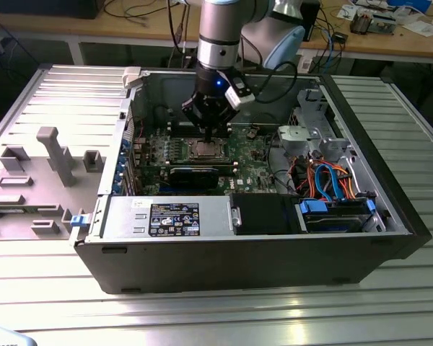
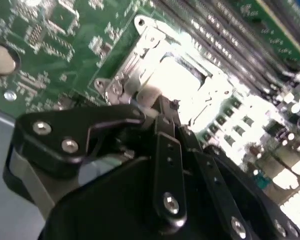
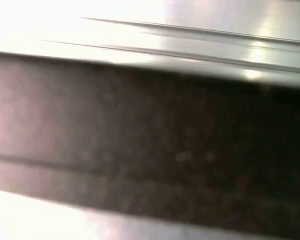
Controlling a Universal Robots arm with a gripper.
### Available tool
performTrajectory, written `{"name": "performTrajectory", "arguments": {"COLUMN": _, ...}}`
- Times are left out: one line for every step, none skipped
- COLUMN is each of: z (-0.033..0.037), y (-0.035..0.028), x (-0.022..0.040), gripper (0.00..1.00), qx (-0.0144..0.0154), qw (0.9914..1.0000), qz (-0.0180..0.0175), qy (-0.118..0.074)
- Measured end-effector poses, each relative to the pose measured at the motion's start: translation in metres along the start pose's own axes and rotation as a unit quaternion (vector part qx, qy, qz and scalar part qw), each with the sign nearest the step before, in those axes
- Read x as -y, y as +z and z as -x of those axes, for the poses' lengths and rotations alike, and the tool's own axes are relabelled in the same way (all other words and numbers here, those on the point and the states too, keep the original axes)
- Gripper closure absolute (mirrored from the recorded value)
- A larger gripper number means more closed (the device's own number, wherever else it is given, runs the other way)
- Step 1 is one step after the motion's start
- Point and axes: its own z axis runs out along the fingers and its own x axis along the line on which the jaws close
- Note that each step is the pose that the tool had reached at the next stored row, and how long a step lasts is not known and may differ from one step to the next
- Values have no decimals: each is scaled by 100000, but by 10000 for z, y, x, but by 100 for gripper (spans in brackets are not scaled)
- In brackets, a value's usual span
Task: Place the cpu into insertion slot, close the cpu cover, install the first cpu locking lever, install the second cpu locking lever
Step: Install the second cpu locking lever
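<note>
Right now the black-fingered gripper, jaws apparently pressed together on nothing I can make out, hovers just above the silvery square insertion slot, where the silvery-tan cpu seems seated, so closing the cover or levers likely needs a careful downward push

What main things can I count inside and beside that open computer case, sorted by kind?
Robot arm: 1
Computer case: 1
Green circuit board: 1
Square chip socket: 1
Blue-handled drive: 1
Grey plastic tray: 1
Total: 6
</note>
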Motion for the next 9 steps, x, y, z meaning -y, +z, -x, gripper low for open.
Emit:
{"name": "performTrajectory", "arguments": {"z": -2, "y": -33, "x": 5, "gripper": 89, "qx": -3, "qw": 100000, "qz": -8, "qy": 4}}
{"name": "performTrajectory", "arguments": {"z": -3, "y": -59, "x": 9, "gripper": 89, "qx": -8, "qw": 100000, "qz": -10, "qy": 9}}
{"name": "performTrajectory", "arguments": {"z": -5, "y": -86, "x": 13, "gripper": 89, "qx": 2, "qw": 100000, "qz": 26, "qy": 7}}
{"name": "performTrajectory", "arguments": {"z": -5, "y": -99, "x": 16, "gripper": 89, "qx": 40, "qw": 100000, "qz": 285, "qy": -14}}
{"name": "performTrajectory", "arguments": {"z": -7, "y": -106, "x": 23, "gripper": 89, "qx": 153, "qw": 99994, "qz": 1056, "qy": -60}}
{"name": "performTrajectory", "arguments": {"z": -8, "y": -109, "x": 29, "gripper": 89, "qx": 278, "qw": 99981, "qz": 1930, "qy": -108}}
{"name": "performTrajectory", "arguments": {"z": -9, "y": -110, "x": 36, "gripper": 89, "qx": 442, "qw": 99951, "qz": 3085, "qy": -182}}
{"name": "performTrajectory", "arguments": {"z": -10, "y": -109, "x": 46, "gripper": 89, "qx": 578, "qw": 99917, "qz": 4022, "qy": -243}}
{"name": "performTrajectory", "arguments": {"z": -14, "y": -105, "x": 73, "gripper": 89, "qx": 663, "qw": 99891, "qz": 4608, "qy": -266}}
